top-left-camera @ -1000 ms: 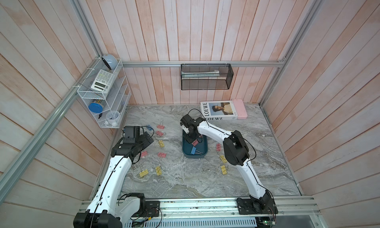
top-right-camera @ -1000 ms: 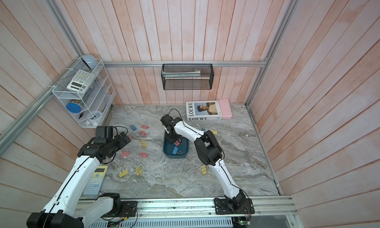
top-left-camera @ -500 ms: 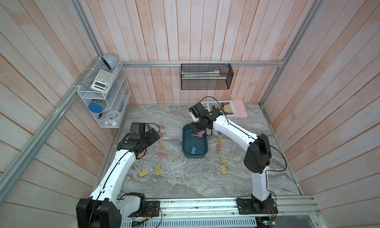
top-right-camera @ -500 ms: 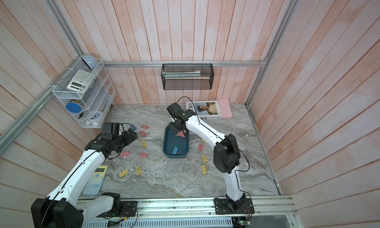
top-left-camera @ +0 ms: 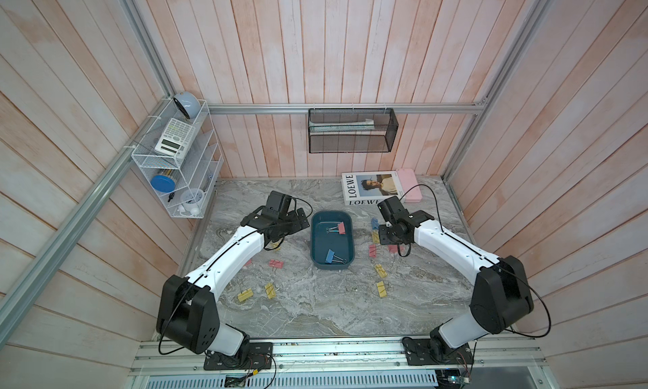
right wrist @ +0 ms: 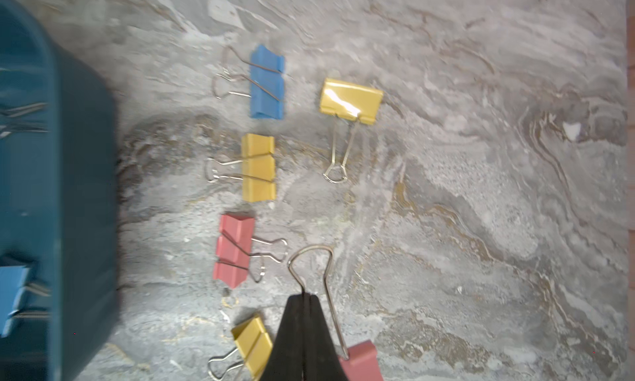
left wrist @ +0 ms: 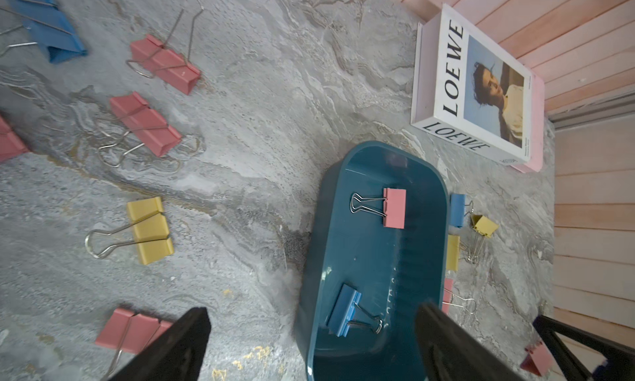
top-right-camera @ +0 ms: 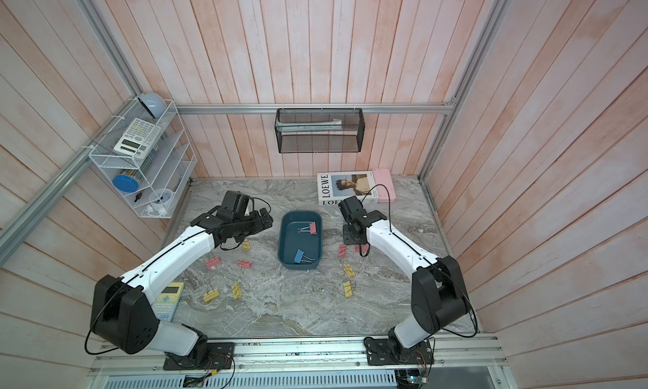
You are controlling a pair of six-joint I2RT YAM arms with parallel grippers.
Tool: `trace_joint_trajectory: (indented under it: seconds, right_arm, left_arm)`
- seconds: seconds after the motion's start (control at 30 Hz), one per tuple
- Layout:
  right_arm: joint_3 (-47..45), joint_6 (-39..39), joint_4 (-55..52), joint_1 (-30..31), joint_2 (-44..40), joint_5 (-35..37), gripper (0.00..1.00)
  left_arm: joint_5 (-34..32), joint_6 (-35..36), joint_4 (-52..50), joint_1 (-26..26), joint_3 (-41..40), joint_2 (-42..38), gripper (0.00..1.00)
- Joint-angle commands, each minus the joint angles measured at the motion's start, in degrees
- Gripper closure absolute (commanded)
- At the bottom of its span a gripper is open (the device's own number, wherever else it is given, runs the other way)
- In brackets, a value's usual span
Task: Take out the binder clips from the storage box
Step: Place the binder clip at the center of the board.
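Note:
The teal storage box (top-left-camera: 331, 266) (top-right-camera: 300, 266) lies mid-table with two binder clips inside, a pink one (top-left-camera: 341, 228) (left wrist: 394, 207) and a blue one (top-left-camera: 330, 256) (left wrist: 343, 310). My left gripper (top-left-camera: 301, 222) (left wrist: 312, 310) hovers open just left of the box, its black fingers (left wrist: 178, 341) high above the table. My right gripper (top-left-camera: 387, 237) (right wrist: 305, 298) is low over the table right of the box, shut on the wire handle of a pink clip (right wrist: 361, 359) (top-right-camera: 361, 247). Several pink, yellow and blue clips lie on the table on both sides of the box.
A Loewe book (top-left-camera: 371, 189) and a pink case (top-left-camera: 408, 185) lie at the back right. A black mesh basket (top-left-camera: 352, 131) hangs on the back wall and a white wire rack (top-left-camera: 179, 166) on the left wall. A calculator (top-right-camera: 168, 299) sits by the left arm.
My right gripper has left the box with the pink clip and swung up and right. My left arm has moved right up to the box, still open.

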Motion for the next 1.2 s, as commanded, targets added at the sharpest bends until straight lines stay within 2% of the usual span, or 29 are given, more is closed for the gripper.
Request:
trace_joint_trajectory:
  seconds: [0.0,0.3,0.47,0.5,0.53,0.57,0.6,0.8,0.93,1.17]
  right_arm:
    - [-4.4,1.8,3.8,-1.5,0.3,-1.2,1.0]
    - [-3.4,-0.2,7.1,-3.3,10.2,-2.4,1.0]
    - [-1.5,-0.4,7.8,-3.7,13.8,-1.5,1.0]
    - [-1.2,-0.4,7.6,-3.8,14.1,-1.2,0.97]
    - [-1.1,-0.3,7.3,-3.9,14.1,-0.9,0.88]
    - [-1.1,-0.4,7.2,-4.0,13.9,-0.7,0.8]
    - [-1.1,-0.3,6.9,-3.9,13.2,-0.5,0.77]
    - [-2.2,0.5,5.6,-4.0,6.3,0.4,0.62]
    - [-2.5,0.7,4.1,-4.0,1.2,0.0,0.58]
    - [-2.9,1.3,1.6,-4.0,-5.7,-1.1,0.52]
  left_arm:
    - [-1.2,1.4,-1.5,-2.3,3.4,2.5,0.02]
    - [-2.9,3.3,-6.4,-7.4,8.4,8.8,0.05]
    - [-2.8,4.1,-8.6,-9.5,10.8,12.7,0.11]
    - [-2.9,4.3,-9.2,-10.0,11.5,13.6,0.13]
    - [-2.7,4.7,-9.8,-10.5,12.2,14.6,0.14]
    - [-2.7,5.0,-10.1,-10.9,12.6,15.3,0.16]
    - [-2.8,5.2,-10.5,-11.2,13.1,16.3,0.17]
    - [-1.7,7.0,-10.3,-12.1,18.0,22.0,0.41]
    - [-1.7,11.8,-9.4,-12.2,22.8,26.2,0.53]
    - [1.1,21.0,-6.9,-11.8,27.7,32.3,0.67]
